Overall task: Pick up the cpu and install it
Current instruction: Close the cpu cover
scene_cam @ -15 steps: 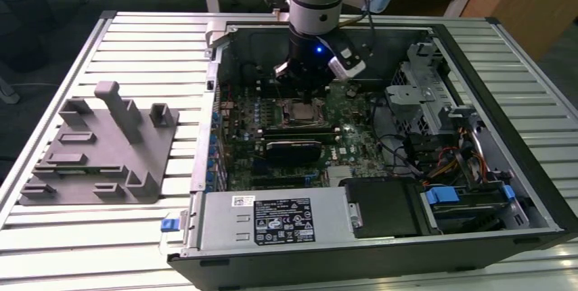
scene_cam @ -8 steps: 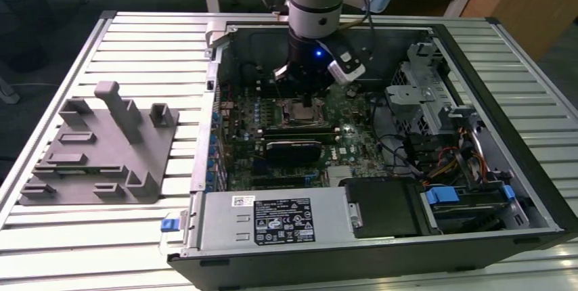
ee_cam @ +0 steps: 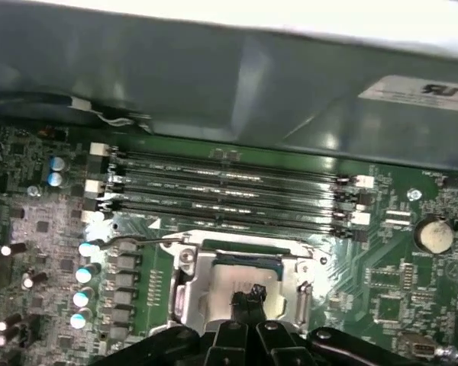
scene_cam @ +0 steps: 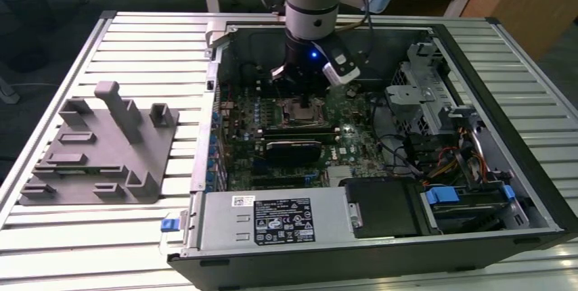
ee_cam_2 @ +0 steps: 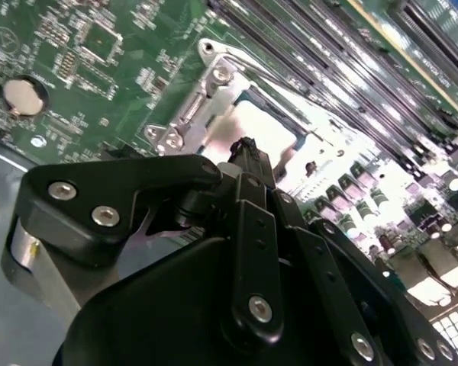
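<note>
Item: cpu (ee_cam: 244,265), flat in the socket (ee_cam: 185,284) inside the open case (scene_cam: 271,265). Tool: pincer (ee_cam: 248,294), tips pressed together, holding nothing, straight above the cpu; I cannot tell whether they touch it.

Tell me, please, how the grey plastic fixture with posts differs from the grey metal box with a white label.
The grey plastic fixture lies on the slatted table; the grey metal box sits inside the case. The fixture has upright posts; the box is flat-topped. Both are grey.
</note>
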`<action>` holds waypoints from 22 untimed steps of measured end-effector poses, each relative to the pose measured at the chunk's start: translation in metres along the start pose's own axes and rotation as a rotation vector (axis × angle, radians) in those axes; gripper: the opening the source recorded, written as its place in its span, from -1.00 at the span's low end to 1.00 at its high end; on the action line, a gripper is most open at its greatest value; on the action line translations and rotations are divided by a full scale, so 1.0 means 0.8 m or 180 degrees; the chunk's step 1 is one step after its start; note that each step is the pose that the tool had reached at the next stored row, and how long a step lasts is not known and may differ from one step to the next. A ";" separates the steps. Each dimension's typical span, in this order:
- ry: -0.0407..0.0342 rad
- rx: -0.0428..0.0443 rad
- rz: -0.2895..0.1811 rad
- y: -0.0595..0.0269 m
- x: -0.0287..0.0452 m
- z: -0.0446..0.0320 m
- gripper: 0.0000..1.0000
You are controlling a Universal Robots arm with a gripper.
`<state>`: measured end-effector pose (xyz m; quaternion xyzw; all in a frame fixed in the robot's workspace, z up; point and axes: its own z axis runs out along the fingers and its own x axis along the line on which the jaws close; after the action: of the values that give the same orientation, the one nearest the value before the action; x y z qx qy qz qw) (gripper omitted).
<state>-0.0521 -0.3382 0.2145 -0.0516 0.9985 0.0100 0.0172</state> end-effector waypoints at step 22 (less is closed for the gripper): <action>-0.0001 0.0001 0.0034 0.003 0.0297 0.0103 -0.79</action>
<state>-0.0756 -0.3382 0.2054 -0.0462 0.9987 0.0100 0.0172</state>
